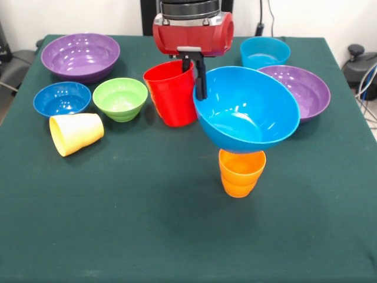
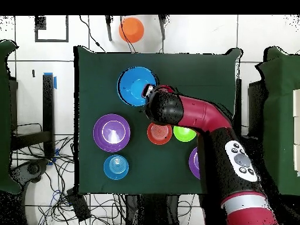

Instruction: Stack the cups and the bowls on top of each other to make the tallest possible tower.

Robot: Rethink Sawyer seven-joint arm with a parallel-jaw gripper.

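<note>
One large blue bowl (image 1: pixel 247 109) hangs tilted in your gripper (image 1: pixel 198 82), fingers pinched on its rim, its base in the air above the upright orange cup (image 1: pixel 241 171). Just behind stands the red cup (image 1: pixel 171 93). The yellow cup (image 1: pixel 76 133) lies on its side by the green bowl (image 1: pixel 120 98) and dark blue bowl (image 1: pixel 62 98).

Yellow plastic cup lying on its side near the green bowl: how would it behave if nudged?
The glossy yellow plastic cup lies on its side, so it would probably roll. Its taper suggests it would curve rather than run straight. It looks thin, light and rigid, likely skidding easily on the green tablecloth.
</note>
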